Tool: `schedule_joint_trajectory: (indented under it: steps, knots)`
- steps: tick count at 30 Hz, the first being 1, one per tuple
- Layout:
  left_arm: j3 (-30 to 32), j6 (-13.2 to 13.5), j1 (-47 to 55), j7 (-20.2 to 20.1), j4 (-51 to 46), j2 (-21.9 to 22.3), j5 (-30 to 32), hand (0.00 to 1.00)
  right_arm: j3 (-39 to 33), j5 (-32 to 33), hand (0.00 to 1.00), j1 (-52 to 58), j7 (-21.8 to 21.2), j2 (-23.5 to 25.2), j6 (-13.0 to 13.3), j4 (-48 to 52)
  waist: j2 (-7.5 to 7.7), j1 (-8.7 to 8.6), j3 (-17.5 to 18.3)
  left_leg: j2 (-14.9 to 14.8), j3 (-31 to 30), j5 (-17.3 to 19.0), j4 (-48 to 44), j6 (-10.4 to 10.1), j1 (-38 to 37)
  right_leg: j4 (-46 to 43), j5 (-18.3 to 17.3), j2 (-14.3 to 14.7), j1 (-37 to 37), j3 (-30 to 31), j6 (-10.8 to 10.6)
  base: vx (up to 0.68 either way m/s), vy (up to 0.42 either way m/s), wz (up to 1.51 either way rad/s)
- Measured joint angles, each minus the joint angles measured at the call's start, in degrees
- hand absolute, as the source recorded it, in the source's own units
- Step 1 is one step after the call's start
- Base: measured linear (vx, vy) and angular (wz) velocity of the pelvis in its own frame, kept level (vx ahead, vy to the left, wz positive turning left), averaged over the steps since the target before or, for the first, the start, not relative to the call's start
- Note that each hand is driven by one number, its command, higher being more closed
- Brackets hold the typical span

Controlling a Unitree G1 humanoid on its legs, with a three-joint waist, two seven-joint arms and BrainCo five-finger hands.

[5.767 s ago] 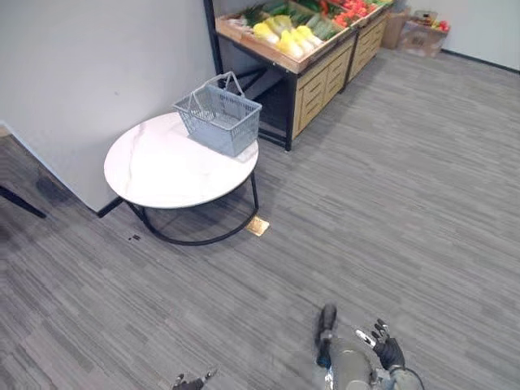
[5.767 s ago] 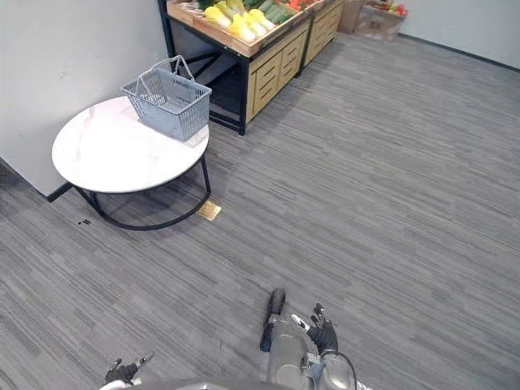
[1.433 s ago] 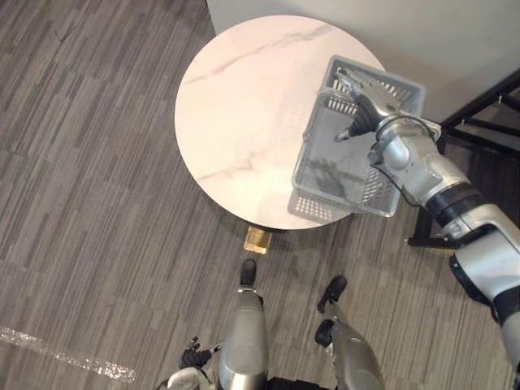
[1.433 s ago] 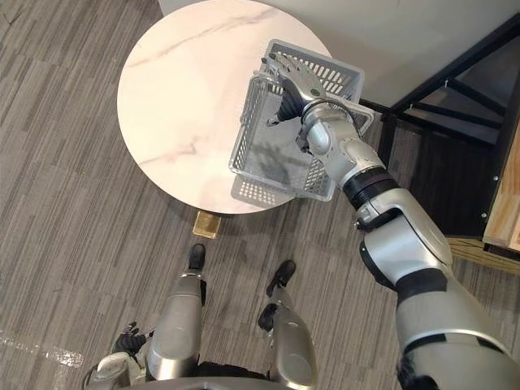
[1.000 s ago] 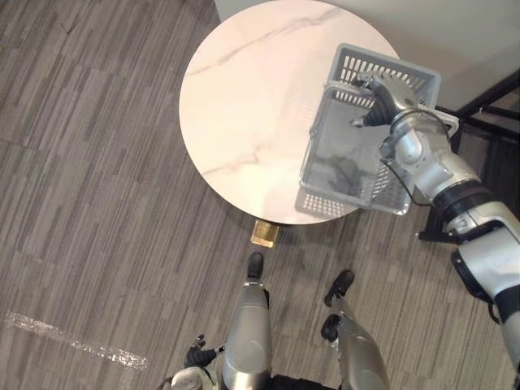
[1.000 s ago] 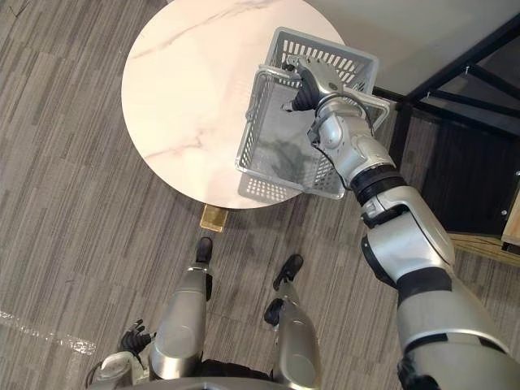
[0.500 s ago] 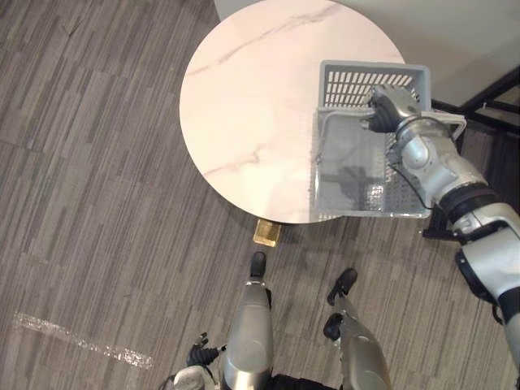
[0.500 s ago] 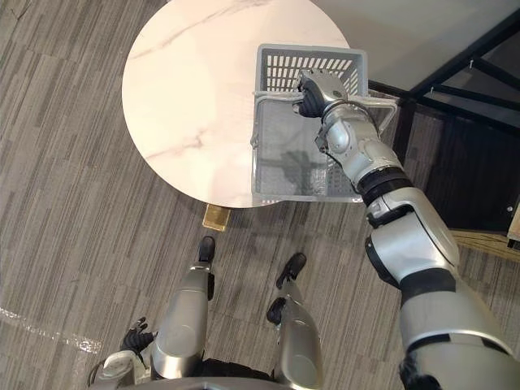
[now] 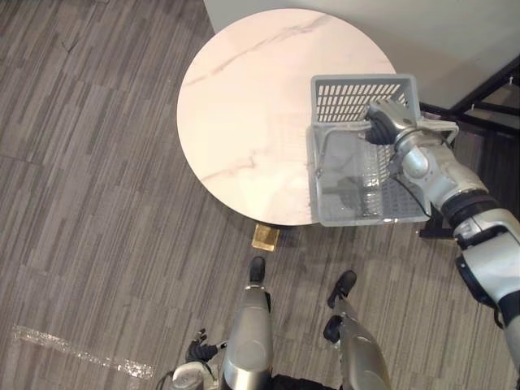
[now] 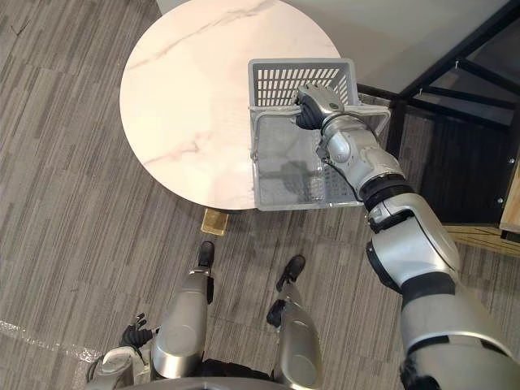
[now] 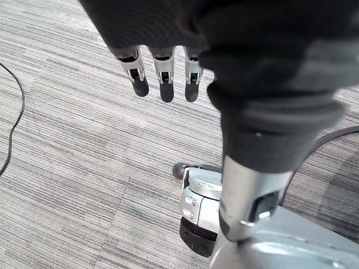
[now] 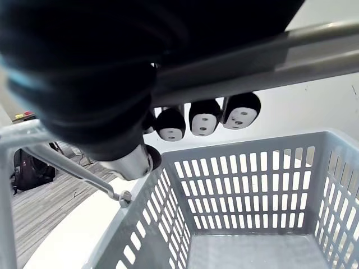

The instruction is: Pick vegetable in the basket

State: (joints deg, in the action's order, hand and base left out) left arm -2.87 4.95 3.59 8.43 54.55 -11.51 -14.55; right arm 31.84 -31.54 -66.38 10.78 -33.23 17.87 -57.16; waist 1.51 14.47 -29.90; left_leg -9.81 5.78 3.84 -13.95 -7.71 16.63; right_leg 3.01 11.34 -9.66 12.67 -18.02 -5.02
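Observation:
A grey plastic basket (image 9: 357, 101) hangs over the right edge of the round white marble table (image 9: 244, 106); nothing lies inside it. My right hand (image 9: 382, 123) is above the basket's middle, fingers curled round its metal handle (image 12: 252, 53). The right wrist view shows the dark fingertips (image 12: 202, 117) wrapped under that bar, with the basket's slotted walls (image 12: 247, 174) below. My left hand (image 11: 162, 73) hangs low by my side over the floor with straight fingers and holds nothing; it also shows at the lower left (image 9: 199, 351).
A black shelf frame (image 9: 487, 89) stands just right of the table. A pale wall (image 9: 455, 32) runs behind the table. A small brass floor plate (image 9: 264, 237) lies under the table's near edge. Grey plank flooring (image 9: 89, 203) spreads to the left.
My right hand's fingers have curled shut round the basket's handle. The basket has turned square to me and shifted toward the table's right edge. The left hand has moved across at the same height.

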Motion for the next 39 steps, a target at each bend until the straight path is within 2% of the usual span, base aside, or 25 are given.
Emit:
schedule_joint_trajectory:
  steps: [4, 8, 9, 11, 14, 17, 18, 21, 23, 26, 27, 30, 33, 39]
  knots:
    - [0.42, 0.08, 0.07, -0.04, 0.32, 0.0, 0.09, 0.0, 0.01, -0.2, 1.0, 1.5, 1.22, 0.0, 0.16, 0.01, 0.67, 0.03, 1.01, 0.06, 0.42, -0.2, 0.99, 0.0, -0.93, 0.47, 0.43, 0.09, -0.46, 0.57, -0.13, 0.05, 0.019, -0.03]
    - [1.04, 0.02, 0.62, 0.26, 0.49, 0.0, 2.33, 0.0, 0.08, -2.17, 1.0, 5.38, 1.42, 0.0, 1.36, 1.29, 1.13, -0.21, 3.97, 0.12, 1.44, -0.22, 2.13, 0.03, -2.12, 1.56, 0.65, 0.2, -1.12, 1.4, -0.33, 0.06, 0.021, -0.1]
    - [1.08, 0.01, 0.73, 0.28, 0.77, -0.01, 2.37, 0.0, 0.08, -2.18, 1.0, 7.42, 1.41, -0.06, 1.45, 2.75, 1.3, -0.46, 5.38, 0.11, 1.65, -0.22, 2.6, 0.03, -2.35, 2.06, 0.86, 0.31, -1.22, 1.55, -0.46, 0.09, 0.009, -0.13]
    - [1.55, -0.08, 0.83, 0.48, 1.43, 0.0, 2.52, 0.0, 0.11, -2.21, 1.0, 9.71, 1.34, -0.05, 1.61, 5.89, 1.44, -1.02, 5.99, -0.04, 2.22, -0.2, 3.34, 0.01, -4.16, 2.4, 0.89, 0.55, -2.31, 2.41, -0.45, 0.07, 0.003, -0.2]
    - [3.24, -0.27, 3.0, 1.28, 1.53, -0.03, 4.63, 0.0, 0.12, -2.13, 1.0, 13.53, 0.76, -0.78, 1.8, 15.36, 2.49, -3.43, 8.42, -0.21, 3.49, -0.05, 4.35, -0.12, -5.93, 2.96, 0.95, 0.81, -2.97, 3.31, -0.52, 0.04, -0.002, -0.22]
    - [4.29, -1.02, 5.21, 1.83, 2.01, -0.31, 6.81, 0.0, 0.12, -1.97, 1.0, 20.88, -0.67, -3.55, 2.59, 26.25, 3.96, -4.01, 12.64, -0.32, 4.84, 0.07, 5.83, -0.31, -8.07, 3.0, 0.96, 1.12, -3.31, 5.02, -0.53, 0.05, 0.003, -0.25]
    - [4.58, -1.68, 6.21, 2.06, 2.05, -0.28, 7.07, 0.0, 0.12, -1.81, 1.0, 23.32, -2.07, -4.07, 3.24, 29.2, 4.47, -5.1, 13.85, -0.37, 4.85, 0.24, 5.93, -0.45, -8.94, 3.04, 0.95, 1.17, -4.11, 5.21, -0.54, 0.03, 0.009, -0.08]
    - [5.48, -2.07, 7.9, 2.04, 2.12, -1.02, 9.26, 0.0, 0.13, -0.95, 1.0, 28.53, -5.82, -5.74, 4.53, 36.27, 5.93, -6.56, 16.2, -0.39, 5.99, 0.55, 6.02, -0.61, -10.41, 3.06, 0.9, 1.12, -4.73, 6.11, -0.58, 0.0, 0.012, -0.18]
    - [5.57, -2.42, 7.92, 2.04, 2.57, -1.32, 11.02, 0.0, 0.13, 0.42, 1.0, 31.62, -8.14, -7.52, 5.81, 39.67, 6.37, -6.81, 17.42, -0.41, 6.47, 0.77, 5.98, -0.77, -10.94, 3.07, 0.81, 1.15, -4.86, 7.01, -0.64, -0.05, 0.002, -0.16]
    - [5.66, -2.47, 8.9, 2.04, 3.35, -1.27, 11.34, 0.0, 0.18, 1.57, 1.0, 35.44, -11.7, -9.02, 6.43, 44.55, 6.36, -7.49, 19.27, -0.48, 7.71, 1.18, 6.7, -0.86, -12.14, 3.09, 0.13, 1.24, -5.02, 8.21, -0.55, -0.04, -0.007, -0.18]
    - [5.75, -2.47, 9.37, 2.04, 4.32, -1.22, 11.36, 0.0, 0.17, 2.96, 1.0, 37.46, -13.76, -9.59, 6.7, 47.55, 6.26, -8.33, 20.42, -0.47, 7.86, 1.2, 6.87, -0.86, -12.29, 3.11, 0.05, 1.27, -4.92, 8.5, -0.46, -0.03, -0.013, -0.18]
    - [6.07, -2.47, 10.27, 2.07, 5.09, -1.14, 11.58, 0.0, 0.17, 4.37, 1.0, 41.07, -17.06, -10.93, 8.01, 50.94, 6.14, -9.45, 22.0, -0.43, 8.2, 1.16, 7.81, -0.94, -13.42, 3.13, 0.04, 1.47, -5.1, 9.21, -0.46, -0.01, -0.011, -0.15]
    - [6.14, -2.42, 10.14, 2.09, 6.42, -1.08, 13.23, 0.0, 0.17, 5.45, 1.0, 44.35, -19.93, -12.13, 8.31, 52.21, 5.6, -9.84, 22.9, -0.61, 8.92, 1.19, 8.0, -1.0, -14.11, 3.21, 0.05, 1.48, -5.29, 9.81, -0.46, 0.0, -0.002, -0.13]
    - [6.81, -2.42, 11.21, 2.26, 7.06, 0.15, 13.57, 0.0, 0.0, 5.58, 1.0, 49.34, -22.54, -13.81, 7.33, 51.9, 4.04, -10.02, 23.95, -0.4, 10.11, 0.94, 9.95, -1.18, -16.97, 3.14, 0.15, 1.74, -6.62, 10.85, -0.78, 0.03, 0.0, -0.08]
